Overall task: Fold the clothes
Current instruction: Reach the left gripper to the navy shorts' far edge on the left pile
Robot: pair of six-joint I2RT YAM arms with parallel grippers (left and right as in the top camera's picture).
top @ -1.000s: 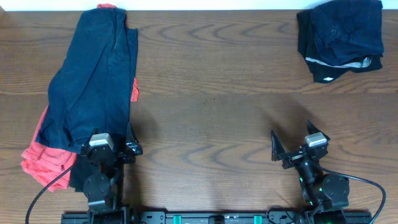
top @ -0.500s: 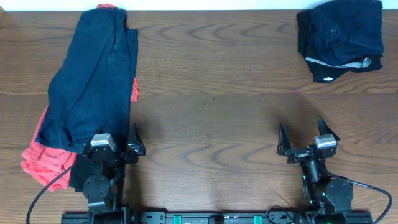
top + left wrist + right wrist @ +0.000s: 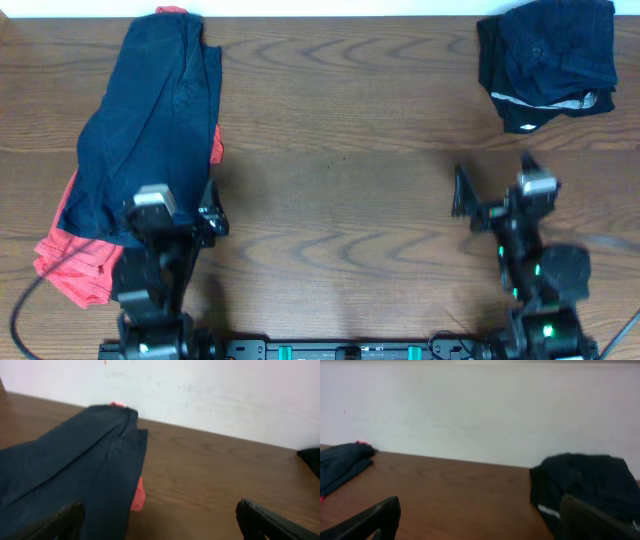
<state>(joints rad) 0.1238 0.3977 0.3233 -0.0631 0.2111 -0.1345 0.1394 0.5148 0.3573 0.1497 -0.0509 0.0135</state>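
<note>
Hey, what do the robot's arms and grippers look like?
Both arms are black with round joint housings. The left gripper and right gripper each carry a silver-grey block and two black pointed fingers. A black cable runs from the left arm; green lights glow on the right arm.

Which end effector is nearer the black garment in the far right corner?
Right. The right end effector is above the table directly in front of the black garment, with bare wood between them. The left end effector is across the table, by the navy garment.
</note>
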